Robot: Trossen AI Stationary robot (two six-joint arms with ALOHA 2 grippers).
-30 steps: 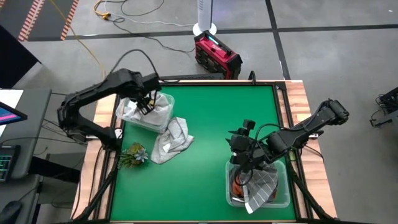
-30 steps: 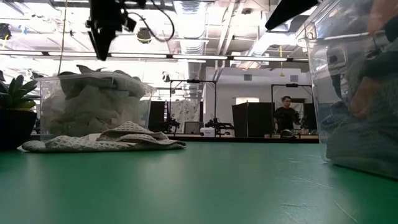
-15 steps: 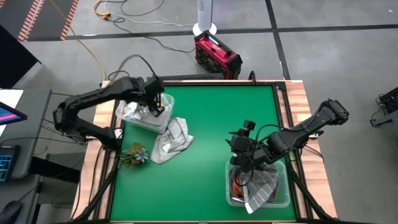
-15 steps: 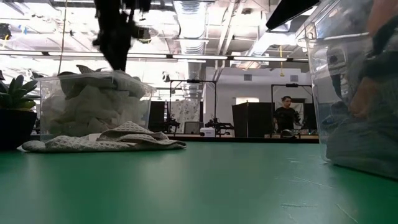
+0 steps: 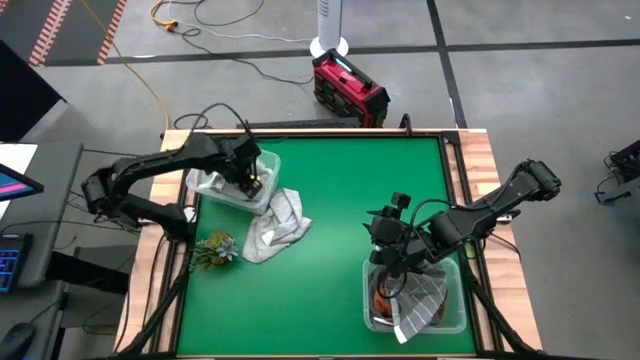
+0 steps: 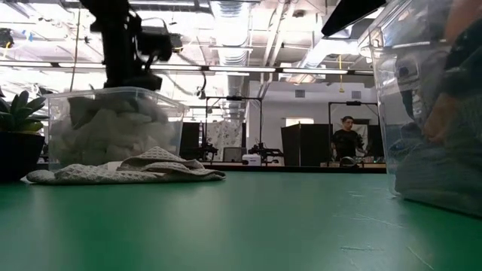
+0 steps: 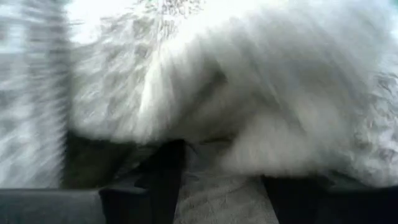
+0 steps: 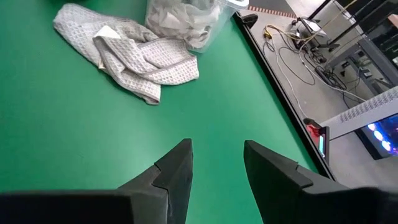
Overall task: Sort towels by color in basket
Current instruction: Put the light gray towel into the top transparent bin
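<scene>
My left gripper [image 5: 247, 176] is open and reaches down into the clear bin [image 5: 226, 190] at the table's far left, which holds white towels [image 6: 105, 128]. In the left wrist view the white towels [image 7: 249, 93] fill the picture. A light grey towel [image 5: 275, 225] lies crumpled on the green table beside that bin, also in the low view [image 6: 128, 170] and the right wrist view [image 8: 124, 53]. My right gripper [image 8: 216, 163] is open and hovers at the far left edge of the near right bin [image 5: 452, 310]. That bin holds a rust orange towel [image 5: 380, 298] and a grey checked towel [image 5: 420, 298] that hangs over its near rim. My left gripper pushes down from above into the white towels in the bin, its fingers [image 7: 163, 180] apart. A stretch of cloth [image 7: 221, 199] lies in the gap between them. Whether the fingers close on it does not show.
A small green potted plant stands at the table's left edge, near the light grey towel. The middle of the green table [image 5: 340, 200] is bare. A red box [image 5: 348, 88] sits on the floor beyond the far edge. A person [image 6: 346, 141] stands far off in the room.
My left gripper has moved a little toward the right and near edges and come down from above the left bin into it. The white towels that stood above the bin's rim now sit lower.
</scene>
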